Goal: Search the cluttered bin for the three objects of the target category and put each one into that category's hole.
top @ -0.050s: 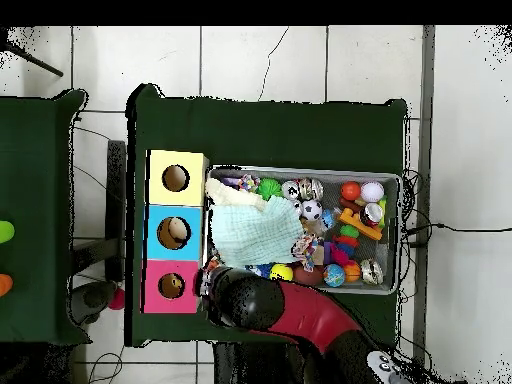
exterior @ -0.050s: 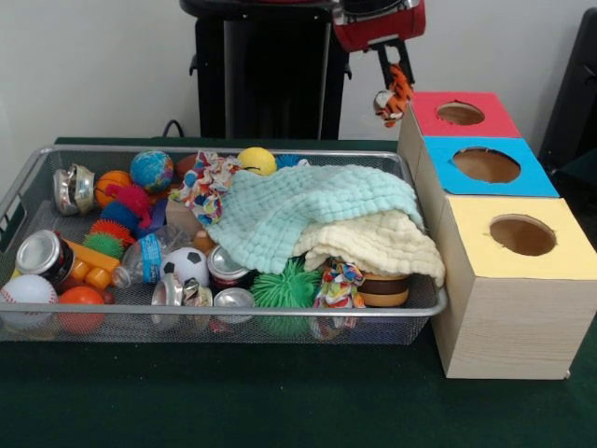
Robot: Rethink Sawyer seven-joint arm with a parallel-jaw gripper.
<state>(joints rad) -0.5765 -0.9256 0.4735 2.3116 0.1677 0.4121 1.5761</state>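
Note:
My gripper (exterior @ -0.050s: 394, 82) hangs at the far right, just left of the red-topped box (exterior @ -0.050s: 422, 105), shut on a small orange, white and black striped soft toy (exterior @ -0.050s: 395, 97) that dangles in the air. The toy is level with the box's top, beside the round hole (exterior @ -0.050s: 461, 113) and not over it. In the overhead view the arm's black head (top @ -0.050s: 245, 300) hides the gripper, next to the pink-red box (top @ -0.050s: 156, 285). The wire bin (exterior @ -0.050s: 224, 315) holds balls, cans and knotted rope toys (exterior @ -0.050s: 207, 182), partly under a mint cloth (exterior @ -0.050s: 308, 210) and a cream cloth (exterior @ -0.050s: 373, 245).
Blue-topped (exterior @ -0.050s: 530, 177) and yellow-topped (exterior @ -0.050s: 569, 245) boxes, each with a hole, stand in a row with the red one right of the bin. A green spiky ball (exterior @ -0.050s: 284, 287), a soccer ball (exterior @ -0.050s: 184, 266) and cans (exterior @ -0.050s: 229, 268) lie along the bin's near side.

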